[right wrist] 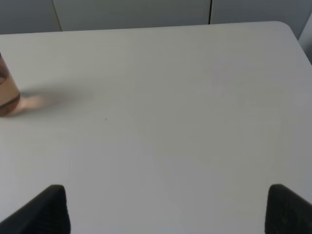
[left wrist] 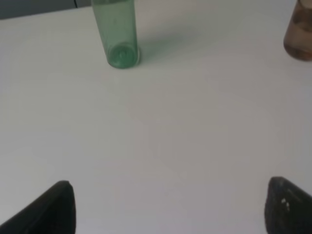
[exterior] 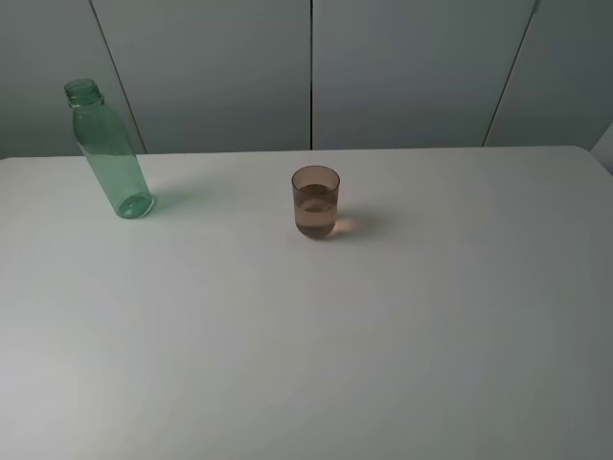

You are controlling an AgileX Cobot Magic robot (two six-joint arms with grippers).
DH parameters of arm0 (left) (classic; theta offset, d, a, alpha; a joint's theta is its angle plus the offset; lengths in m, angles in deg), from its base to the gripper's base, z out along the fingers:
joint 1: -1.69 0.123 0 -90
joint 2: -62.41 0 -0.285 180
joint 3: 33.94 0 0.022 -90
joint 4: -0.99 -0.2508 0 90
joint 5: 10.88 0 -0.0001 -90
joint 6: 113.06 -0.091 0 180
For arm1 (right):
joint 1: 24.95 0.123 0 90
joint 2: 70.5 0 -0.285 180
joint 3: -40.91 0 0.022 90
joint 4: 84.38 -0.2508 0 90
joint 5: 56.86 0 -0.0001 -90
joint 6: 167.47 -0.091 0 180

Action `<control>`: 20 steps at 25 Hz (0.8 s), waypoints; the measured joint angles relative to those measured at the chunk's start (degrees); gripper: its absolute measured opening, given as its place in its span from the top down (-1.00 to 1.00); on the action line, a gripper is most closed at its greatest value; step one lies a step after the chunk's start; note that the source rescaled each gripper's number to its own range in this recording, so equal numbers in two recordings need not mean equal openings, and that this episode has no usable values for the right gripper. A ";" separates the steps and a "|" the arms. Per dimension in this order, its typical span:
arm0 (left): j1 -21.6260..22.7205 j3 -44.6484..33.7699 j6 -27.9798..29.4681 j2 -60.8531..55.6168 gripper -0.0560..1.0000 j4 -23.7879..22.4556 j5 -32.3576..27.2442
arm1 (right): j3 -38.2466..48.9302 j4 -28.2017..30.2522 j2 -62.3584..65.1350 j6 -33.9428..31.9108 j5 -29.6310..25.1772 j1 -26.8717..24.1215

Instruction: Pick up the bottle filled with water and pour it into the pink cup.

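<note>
A tall green transparent bottle (exterior: 107,153) with no cap stands upright at the far left of the white table (exterior: 316,345). The pink cup (exterior: 315,201) stands upright near the table's middle and holds some liquid. Neither arm shows in the exterior high view. In the left wrist view the bottle (left wrist: 117,36) stands well ahead of my left gripper (left wrist: 170,207), whose fingertips (left wrist: 53,207) are wide apart with bare table between them; the cup (left wrist: 298,34) sits at that frame's edge. My right gripper (right wrist: 168,209) is open too, with the cup (right wrist: 6,92) far off to one side.
A grey panelled wall (exterior: 306,67) runs behind the table's far edge. The table's rounded far right corner (right wrist: 287,29) shows in the right wrist view.
</note>
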 joint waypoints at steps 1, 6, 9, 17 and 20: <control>0.00 0.00 0.21 -0.43 -1.00 -0.25 0.00 | 0.00 0.00 0.00 0.00 0.00 0.00; 0.00 0.00 0.43 -0.93 -1.00 -0.59 0.00 | 0.00 0.00 0.00 0.00 0.00 0.00; 0.00 0.00 0.47 -0.93 -1.00 -0.73 0.00 | 0.00 0.00 0.00 0.00 0.00 0.00; 0.00 0.00 0.61 -0.93 -1.00 -0.73 0.00 | 0.00 0.00 0.00 0.00 0.00 0.00; 0.00 0.00 0.61 -0.93 -1.00 -0.73 0.00 | 0.00 0.00 0.00 0.00 0.00 0.00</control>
